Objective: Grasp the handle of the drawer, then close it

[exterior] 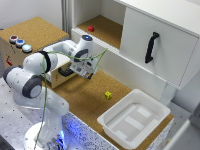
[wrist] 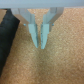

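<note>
- Cork-textured worktop point(exterior: 85, 97) spans the middle of the scene, with a white cabinet rising behind it and a pale wall beyond.
- Nearest the camera: white robot arm point(exterior: 35, 80) stands on its base at the exterior view's lower left, elbow bent, reaching out over the cork.
- White plastic tub point(exterior: 134, 118) sits on the cork at the exterior view's lower right — nothing visible inside.
- Small yellow cube point(exterior: 108, 95) lies on the cork between the arm and the tub, apart from both.
- Gripper point(exterior: 86, 72) hangs over the cork just beside the drawer point(exterior: 59, 75); in the wrist view its fingertips point(wrist: 42, 42) are close together above bare cork, a small gap still between them and pinching nothing.
- Drawer sits under the arm's forearm, white tray partly showing, largely hidden by the arm; its short black handle point(exterior: 65, 73) shows on the tan front, just beside the gripper — contact cannot be judged.
- Tan box point(exterior: 35, 32) at the exterior view's left carries three round buttons point(exterior: 20, 43) on top.
- Farther back: red cube point(exterior: 91, 28) rests on the cork shelf inside the open cabinet recess.
- Large white panel point(exterior: 165, 45) at the exterior view's right bears an upright black handle point(exterior: 151, 47).
</note>
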`<action>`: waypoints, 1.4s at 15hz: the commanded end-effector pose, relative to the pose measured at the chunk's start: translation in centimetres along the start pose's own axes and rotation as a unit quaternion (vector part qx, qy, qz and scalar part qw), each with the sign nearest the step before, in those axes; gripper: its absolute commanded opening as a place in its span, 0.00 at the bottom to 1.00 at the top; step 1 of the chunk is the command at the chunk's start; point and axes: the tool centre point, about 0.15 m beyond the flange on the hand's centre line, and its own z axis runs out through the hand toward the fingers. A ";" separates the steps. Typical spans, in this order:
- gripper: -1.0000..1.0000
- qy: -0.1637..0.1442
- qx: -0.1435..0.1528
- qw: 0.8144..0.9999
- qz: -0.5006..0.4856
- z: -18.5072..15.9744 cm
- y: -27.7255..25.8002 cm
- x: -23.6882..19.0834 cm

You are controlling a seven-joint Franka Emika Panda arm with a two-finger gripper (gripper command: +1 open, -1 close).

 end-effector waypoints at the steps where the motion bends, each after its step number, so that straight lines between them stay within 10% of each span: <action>1: 0.00 -0.027 -0.015 0.999 0.028 1.6 -3.5 4.0; 21: 0.00 -0.026 0.003 1.000 -0.004 4.6 -18.4 10.2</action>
